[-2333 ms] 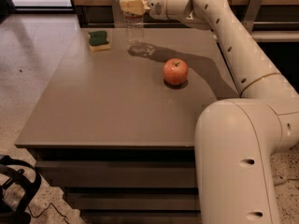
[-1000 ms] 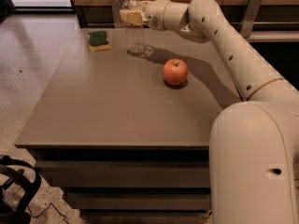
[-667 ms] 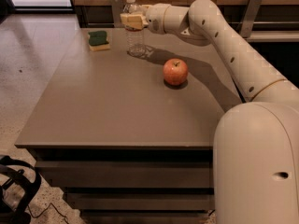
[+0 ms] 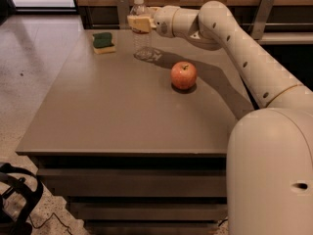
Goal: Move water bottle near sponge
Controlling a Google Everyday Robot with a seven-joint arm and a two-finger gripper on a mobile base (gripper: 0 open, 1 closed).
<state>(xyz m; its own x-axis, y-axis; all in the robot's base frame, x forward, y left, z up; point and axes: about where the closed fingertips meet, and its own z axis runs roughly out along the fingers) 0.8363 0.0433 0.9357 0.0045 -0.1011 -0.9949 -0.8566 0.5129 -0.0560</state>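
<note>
The water bottle [image 4: 142, 40] stands upright on the far part of the grey table [image 4: 122, 111], clear with a white cap. My gripper [image 4: 140, 22] reaches in from the right and is opening around the bottle's upper part, covering its label. The sponge [image 4: 103, 42], dark green on a yellow base, lies on the table a short way to the left of the bottle, apart from it.
A red apple [image 4: 184, 75] sits on the table to the right and nearer than the bottle. My arm [image 4: 234, 43] spans the table's right rear. A wooden wall with metal brackets runs behind the table. A black object lies on the floor at bottom left.
My gripper has shifted slightly down. The apple and sponge have not moved.
</note>
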